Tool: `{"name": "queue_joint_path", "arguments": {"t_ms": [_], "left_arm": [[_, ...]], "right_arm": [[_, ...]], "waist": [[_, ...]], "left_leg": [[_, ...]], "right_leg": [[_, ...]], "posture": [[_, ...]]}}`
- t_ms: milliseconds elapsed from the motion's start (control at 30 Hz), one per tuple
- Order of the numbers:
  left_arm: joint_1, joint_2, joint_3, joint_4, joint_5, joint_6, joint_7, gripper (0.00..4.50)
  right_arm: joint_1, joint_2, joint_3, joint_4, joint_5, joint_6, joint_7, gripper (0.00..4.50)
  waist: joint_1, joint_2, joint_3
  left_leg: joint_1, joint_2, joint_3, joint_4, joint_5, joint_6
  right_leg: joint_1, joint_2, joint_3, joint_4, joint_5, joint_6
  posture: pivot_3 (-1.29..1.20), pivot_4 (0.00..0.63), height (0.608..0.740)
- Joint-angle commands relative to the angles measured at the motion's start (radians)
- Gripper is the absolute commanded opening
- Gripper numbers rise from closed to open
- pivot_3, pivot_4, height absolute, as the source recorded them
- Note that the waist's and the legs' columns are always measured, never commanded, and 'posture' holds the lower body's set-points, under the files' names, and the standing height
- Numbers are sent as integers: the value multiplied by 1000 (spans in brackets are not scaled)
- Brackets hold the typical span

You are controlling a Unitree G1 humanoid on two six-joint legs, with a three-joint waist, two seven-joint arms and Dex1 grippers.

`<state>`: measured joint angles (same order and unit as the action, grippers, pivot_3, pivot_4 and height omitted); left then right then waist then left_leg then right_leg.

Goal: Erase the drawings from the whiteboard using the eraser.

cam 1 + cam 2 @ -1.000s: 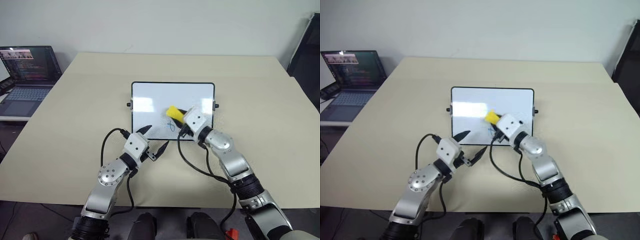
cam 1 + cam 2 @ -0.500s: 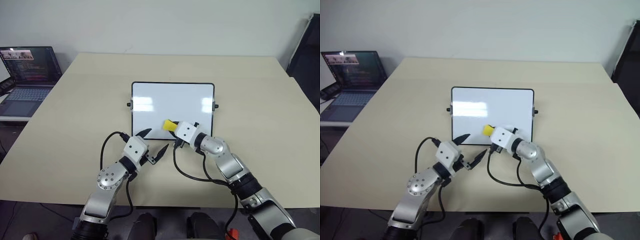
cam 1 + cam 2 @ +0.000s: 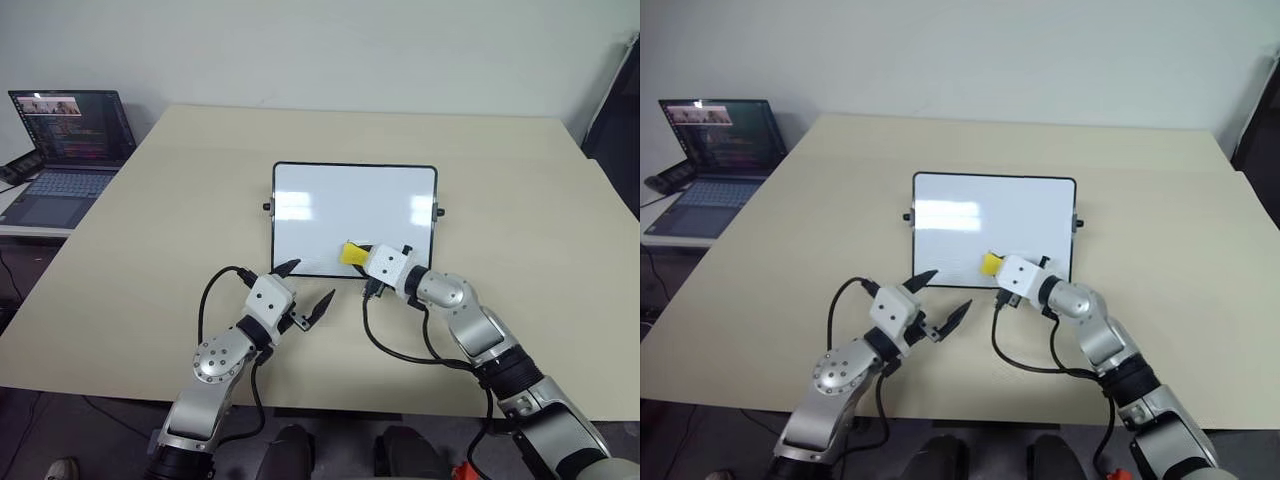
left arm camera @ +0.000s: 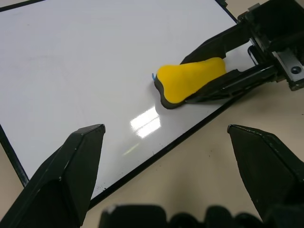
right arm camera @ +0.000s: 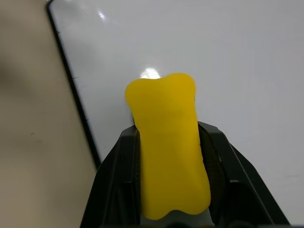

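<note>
Right gripper (image 4: pixel 209 78) clamps eraser (image 5: pixel 168 142) by its long sides, probably light, slightly squashy, front poking past fingertips onto slick whiteboard (image 3: pixel 350 200); left gripper (image 3: pixel 305 290) splayed empty.

Silver-grey jointed arms, white wrist blocks, looping black cables, pointed black jaws.

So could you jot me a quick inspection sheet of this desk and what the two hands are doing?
Surface: beige table, bare around the board.
Job's things: whiteboard lying flat; yellow eraser on its near edge; a speck of blue drawing beside the eraser.
Clutter: nothing seen.
Hands: right hand shut on the eraser; left hand open, empty, one fingertip over the board's near left corner.
Cables: black cables looping from both wrists.
Surroundings: open laptop on a side desk at left; pale wall behind.
</note>
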<state>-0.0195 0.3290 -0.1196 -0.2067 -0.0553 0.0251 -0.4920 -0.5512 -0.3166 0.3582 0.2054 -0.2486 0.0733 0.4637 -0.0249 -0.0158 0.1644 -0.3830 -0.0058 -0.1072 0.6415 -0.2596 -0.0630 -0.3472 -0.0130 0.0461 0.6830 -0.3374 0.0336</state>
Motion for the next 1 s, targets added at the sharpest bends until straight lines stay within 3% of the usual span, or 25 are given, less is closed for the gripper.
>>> {"name": "queue_joint_path", "arguments": {"t_ms": [33, 267, 500, 667, 800, 1000], "left_arm": [[-17, 2, 4, -35, -7, -5, -1, 4500], [-22, 1, 4, -31, -7, -6, -2, 4500], [-13, 0, 2, -35, -4, -7, 1, 4500], [-10, 1, 3, -38, -4, -6, 1, 4500], [-16, 0, -3, -33, -5, -8, -4, 4500], [-41, -4, -19, -27, -30, -15, -44, 4500]], "right_arm": [[-33, -1, -65, 50, -13, 31, -65, 1327], [-5, 13, -33, 31, -19, 33, -35, 1327], [105, -70, 3, -52, -31, 50, 74, 1327], [148, -107, -29, -92, -21, 58, 76, 1327], [157, -71, -108, -168, 55, 48, 39, 1327], [254, -76, -220, -414, 158, 57, 46, 1327]], "waist": [[0, 0, 0], [-6, 0, 0], [-4, 0, 0], [-2, 0, 0], [0, 0, 0], [-2, 1, 2]], "left_leg": [[1, 0, -1, 0, 0, 0], [2, 0, -1, 0, 0, 0], [2, -1, -1, -1, 0, 0], [2, -1, -2, -1, 0, 0], [2, -1, -3, -1, 0, 0], [-3, -2, -2, -1, 0, 0]], "right_leg": [[1, 0, -1, 0, 0, 0], [3, 0, -1, 0, 0, 0], [3, -1, -2, -2, 0, 0], [4, -1, -2, -2, 0, 0], [4, -1, -2, -2, 0, 0], [0, -2, -2, -3, -1, 0]], "posture": [[0, 150, 740], [0, 150, 740], [0, 150, 740], [0, 150, 740], [0, 150, 740], [0, 150, 740]]}}
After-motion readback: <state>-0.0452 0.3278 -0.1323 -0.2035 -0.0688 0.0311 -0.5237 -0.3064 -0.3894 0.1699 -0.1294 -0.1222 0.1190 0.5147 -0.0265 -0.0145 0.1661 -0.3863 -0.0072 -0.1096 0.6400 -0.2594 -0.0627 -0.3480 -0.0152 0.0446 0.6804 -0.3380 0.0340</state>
